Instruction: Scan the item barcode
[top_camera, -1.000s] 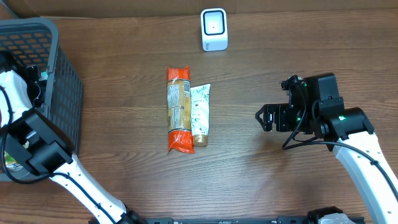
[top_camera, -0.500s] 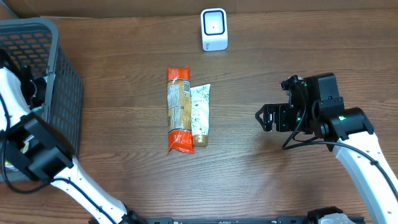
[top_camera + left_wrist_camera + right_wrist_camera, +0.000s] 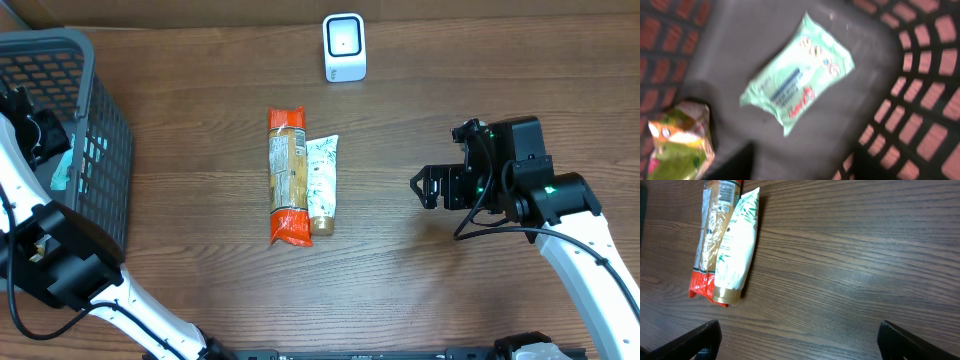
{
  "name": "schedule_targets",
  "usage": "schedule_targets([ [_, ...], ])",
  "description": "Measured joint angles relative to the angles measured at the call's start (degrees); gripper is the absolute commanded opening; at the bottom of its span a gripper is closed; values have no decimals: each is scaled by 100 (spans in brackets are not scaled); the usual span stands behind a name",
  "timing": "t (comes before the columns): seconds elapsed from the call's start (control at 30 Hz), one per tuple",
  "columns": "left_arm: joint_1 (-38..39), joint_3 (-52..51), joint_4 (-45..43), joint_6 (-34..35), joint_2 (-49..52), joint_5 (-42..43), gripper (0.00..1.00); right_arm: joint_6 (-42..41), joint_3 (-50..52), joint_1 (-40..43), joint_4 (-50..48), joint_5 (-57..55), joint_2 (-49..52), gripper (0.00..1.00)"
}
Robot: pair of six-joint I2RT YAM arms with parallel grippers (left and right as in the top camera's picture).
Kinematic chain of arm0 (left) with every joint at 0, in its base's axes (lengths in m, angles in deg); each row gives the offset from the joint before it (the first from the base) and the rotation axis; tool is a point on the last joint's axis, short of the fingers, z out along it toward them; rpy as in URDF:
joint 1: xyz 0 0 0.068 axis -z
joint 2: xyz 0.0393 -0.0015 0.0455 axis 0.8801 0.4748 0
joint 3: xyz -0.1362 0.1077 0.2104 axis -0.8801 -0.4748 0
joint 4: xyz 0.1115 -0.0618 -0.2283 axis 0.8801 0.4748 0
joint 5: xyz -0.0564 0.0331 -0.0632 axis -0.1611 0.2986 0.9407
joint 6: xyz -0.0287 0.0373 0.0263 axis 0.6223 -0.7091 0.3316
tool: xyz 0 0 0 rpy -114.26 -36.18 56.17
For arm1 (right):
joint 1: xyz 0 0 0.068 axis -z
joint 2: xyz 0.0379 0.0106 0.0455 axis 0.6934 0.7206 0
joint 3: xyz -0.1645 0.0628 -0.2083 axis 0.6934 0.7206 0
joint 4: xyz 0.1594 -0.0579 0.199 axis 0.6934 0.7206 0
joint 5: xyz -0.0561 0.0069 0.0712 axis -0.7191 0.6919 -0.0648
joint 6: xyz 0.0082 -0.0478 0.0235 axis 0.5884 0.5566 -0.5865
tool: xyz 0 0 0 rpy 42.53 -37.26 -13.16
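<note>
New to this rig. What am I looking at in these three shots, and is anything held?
These are two robot arms at a wooden table. The wide shot is from above; the other two come from a camera on each wrist. On the table stand a white scanner and, side by side, an orange packet and a white tube. The left tool is inside the grey basket, where its camera shows a mint-green pouch and a yellow-green packet lying. The right tool is open and empty. I cannot tell how far open the left one is.
</note>
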Motion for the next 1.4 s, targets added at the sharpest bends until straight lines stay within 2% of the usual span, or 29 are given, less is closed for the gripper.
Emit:
schedule_targets([
  [0.1,0,0,-219,-120,50,-48,84,0,0,2,-2,0,0,100],
  [0.37,0,0,-450,-1110,787,-50,86,-2,0,2,0,-2,0,100],
  [0.67,-2,-2,-686,-1550,1335,-83,85,-2,0,2,46,-2,0,100],
  [0.77,-2,-2,-723,-1600,1340,-90,79,-2,0,2,42,0,0,100],
  [0.83,-2,-2,-730,-1633,1340,-101,66,-2,0,0,44,0,0,100],
  [0.87,-2,-2,-726,-1648,1340,-101,63,-2,0,0,44,-2,0,100],
  [0.97,-2,-2,-723,-1679,1349,-17,64,0,0,2,42,-2,0,100],
  [1.1,-2,-68,-774,-1687,1360,144,77,-2,0,2,46,0,0,100],
  [1.17,-2,-181,-831,-1683,1360,192,79,0,0,0,63,-2,0,100],
  [1.2,0,-258,-876,-1679,1360,208,74,-2,0,2,68,0,0,100],
  [1.23,0,-348,-931,-1672,1360,229,64,-2,0,0,68,-2,0,100],
  [1.3,-2,-409,-1010,-1690,1349,280,10,-2,0,2,70,0,0,100],
  [1.33,-2,-417,-1034,-1679,1346,293,4,-2,0,0,63,0,0,100],
  [1.4,-2,-422,-1056,-1679,1342,332,4,-2,0,0,68,-2,0,100],
])
